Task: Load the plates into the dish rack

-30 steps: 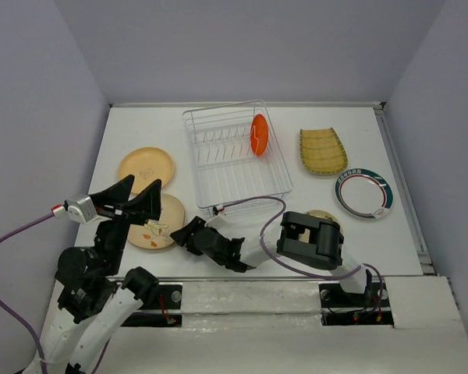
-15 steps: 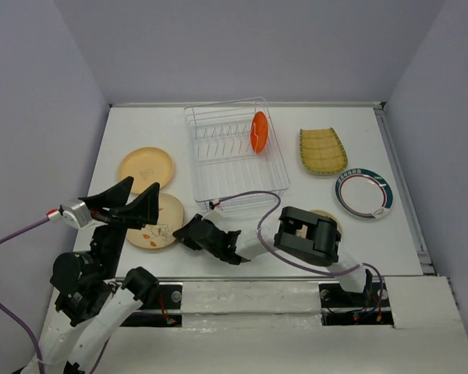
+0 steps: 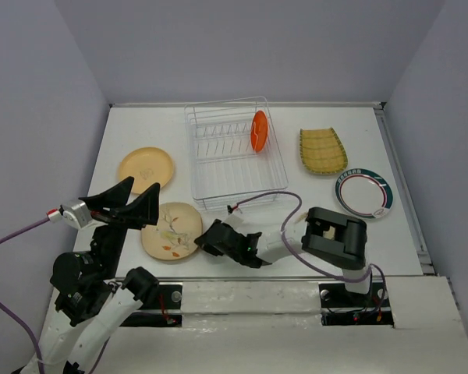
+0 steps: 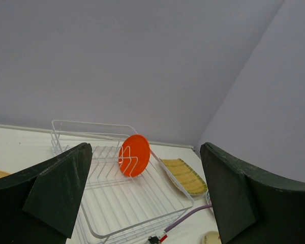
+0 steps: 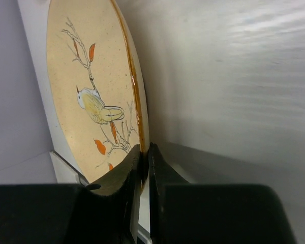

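One orange-red plate (image 3: 258, 131) stands in the dish rack (image 3: 212, 170); in front of it the right gripper (image 5: 144, 151) pinches the rim of the bird-patterned cream plate (image 3: 168, 227), the left gripper (image 3: 134, 198) gapes empty, the rest unloaded.

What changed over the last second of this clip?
The right gripper, shut on the rim of the bird-patterned plate, dragged it rightward and slightly nearer. The tan plate, ribbed plate and green-rimmed plate stayed put.
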Robot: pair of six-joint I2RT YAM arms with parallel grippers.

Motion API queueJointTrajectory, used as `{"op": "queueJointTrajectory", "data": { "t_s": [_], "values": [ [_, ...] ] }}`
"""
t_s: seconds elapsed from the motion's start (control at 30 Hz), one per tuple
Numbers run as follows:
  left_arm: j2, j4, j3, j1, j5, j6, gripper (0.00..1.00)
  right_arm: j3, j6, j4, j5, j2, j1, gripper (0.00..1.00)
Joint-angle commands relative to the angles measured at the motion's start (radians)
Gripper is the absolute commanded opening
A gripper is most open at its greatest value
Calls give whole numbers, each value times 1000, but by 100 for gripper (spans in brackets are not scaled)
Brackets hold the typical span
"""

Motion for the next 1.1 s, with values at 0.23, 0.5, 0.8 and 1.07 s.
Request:
{"op": "queueJointTrajectory", "data": {
  "t_s": [0.23,0.5,0.8,1.07],
  "values": [
    [28,40,10,-3,-4,10,99,-291,-21,-63,98,-244,12,50],
    [44,28,10,-3,-7,5,99,-271,-84,9,29,-168,-22,44],
    [39,23,13,-2,-23,7,99,-239,-225,-142,157,-301,38,7],
    [16,15,14,1,-47,7,99,-6,-544,-433,257,-491,164,7]
  ]
}}
